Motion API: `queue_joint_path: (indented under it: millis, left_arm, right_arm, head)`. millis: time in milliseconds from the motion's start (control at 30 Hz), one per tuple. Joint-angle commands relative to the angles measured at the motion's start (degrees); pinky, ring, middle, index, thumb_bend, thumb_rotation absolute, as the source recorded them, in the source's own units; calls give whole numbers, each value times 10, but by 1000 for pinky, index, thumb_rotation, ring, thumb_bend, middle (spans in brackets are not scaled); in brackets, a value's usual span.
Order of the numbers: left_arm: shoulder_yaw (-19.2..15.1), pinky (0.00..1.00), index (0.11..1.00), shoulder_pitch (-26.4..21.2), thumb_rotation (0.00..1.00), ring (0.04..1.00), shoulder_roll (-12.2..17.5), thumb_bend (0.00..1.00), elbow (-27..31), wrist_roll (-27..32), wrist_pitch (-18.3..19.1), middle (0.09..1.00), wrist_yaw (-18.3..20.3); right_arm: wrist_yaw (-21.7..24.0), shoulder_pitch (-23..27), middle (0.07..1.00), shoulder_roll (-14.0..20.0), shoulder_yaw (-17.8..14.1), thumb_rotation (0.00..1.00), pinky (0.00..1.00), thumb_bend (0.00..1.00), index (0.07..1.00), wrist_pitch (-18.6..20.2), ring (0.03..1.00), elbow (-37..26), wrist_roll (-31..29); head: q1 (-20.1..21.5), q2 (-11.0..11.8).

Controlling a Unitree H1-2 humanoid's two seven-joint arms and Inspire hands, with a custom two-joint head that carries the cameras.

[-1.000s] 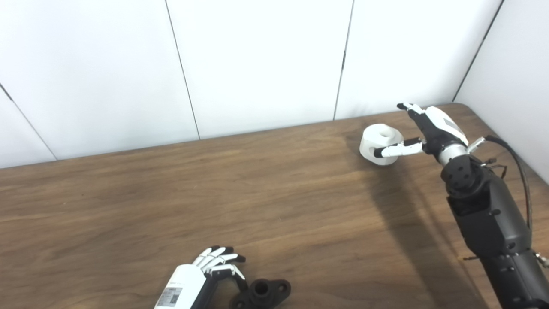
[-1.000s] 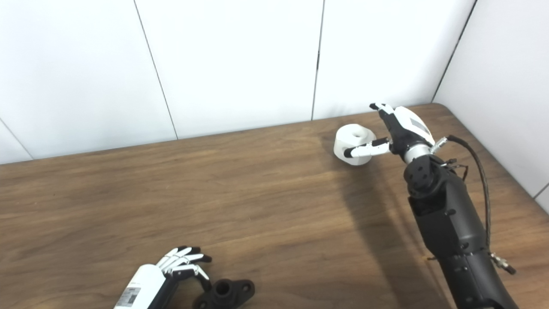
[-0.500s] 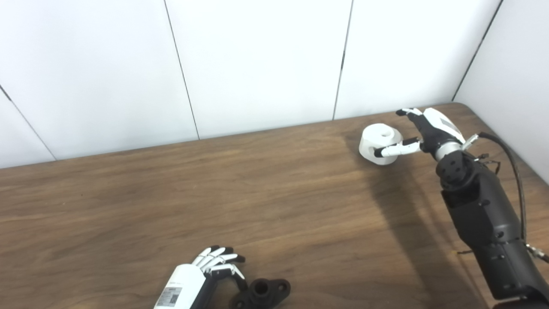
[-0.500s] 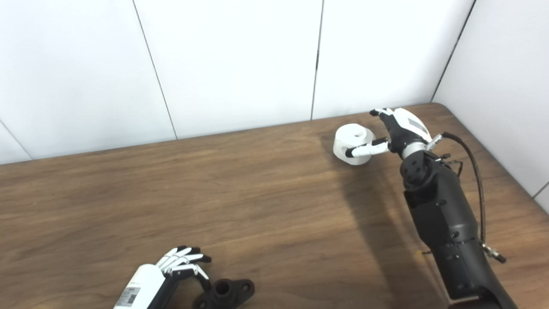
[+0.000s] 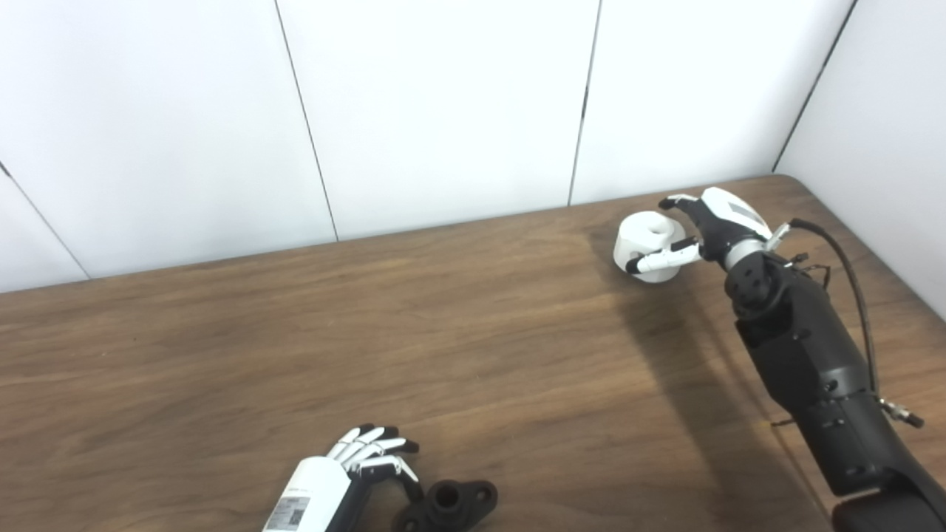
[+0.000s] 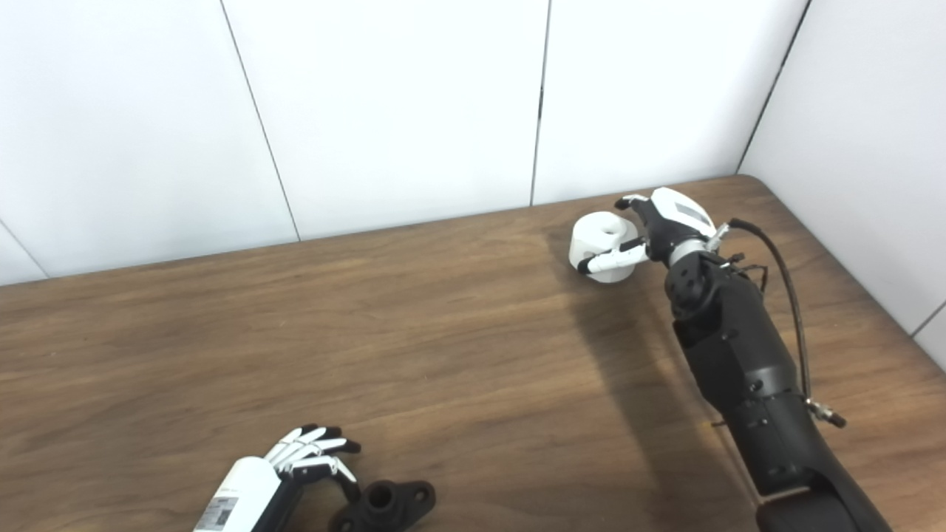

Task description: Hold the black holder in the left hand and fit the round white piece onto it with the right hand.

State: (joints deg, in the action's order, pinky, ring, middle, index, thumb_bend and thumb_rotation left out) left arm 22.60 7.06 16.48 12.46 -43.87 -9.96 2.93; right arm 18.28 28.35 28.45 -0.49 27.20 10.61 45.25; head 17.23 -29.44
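The round white piece point(image 5: 645, 235) sits near the table's far right corner. My right hand point(image 5: 698, 229) wraps it: fingers curl over its far top edge and the thumb presses across its front. The black holder point(image 5: 449, 504) lies flat on the table at the bottom edge, its round socket facing up. My left hand point(image 5: 369, 458) rests just left of the holder, fingers spread and pointing away from me, thumb reaching down toward the holder's left end. Nothing is in the left hand.
The wooden table point(image 5: 443, 347) ends at white wall panels point(image 5: 443, 111) behind, and a side wall point(image 5: 887, 133) stands close to the right of the white piece. A cable point(image 5: 850, 288) loops off my right wrist.
The right fingers have come down from above and behind the white piece and closed over its top edge. The left hand and holder stayed put. The camera shifted slightly.
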Motion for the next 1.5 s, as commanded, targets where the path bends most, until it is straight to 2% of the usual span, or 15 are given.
queue_joint_path:
  millis: [0,367,533,1000,1467]
  left_arm:
    - [7,895,484,22,48,875,13,523,-35,-19,36,782,42]
    - [7,890,484,22,49,872,12,523,-30,-23,39,782,43]
    - [6,894,484,24,49,872,11,523,-25,-24,44,783,47]
    - [5,891,484,25,49,874,15,523,-18,-27,44,783,49]
    - [1,902,484,26,50,877,14,523,-10,-22,46,784,59]
  right_arm:
    - [-6,35,917,22,2,411,966,884,845,-3,990,-6,5]
    - [-11,36,898,38,25,365,977,850,763,-4,991,-3,1]
    - [-14,33,883,41,24,344,987,833,739,-4,988,-4,-2]
    - [-13,24,867,45,17,353,986,814,740,-3,980,-7,4]
    - [-21,24,836,41,21,344,936,815,721,-4,958,-8,0]
  head:
    - [0,-1]
    - [-1,-2]
    - [2,-1]
    - [7,-5]
    - [8,-7]
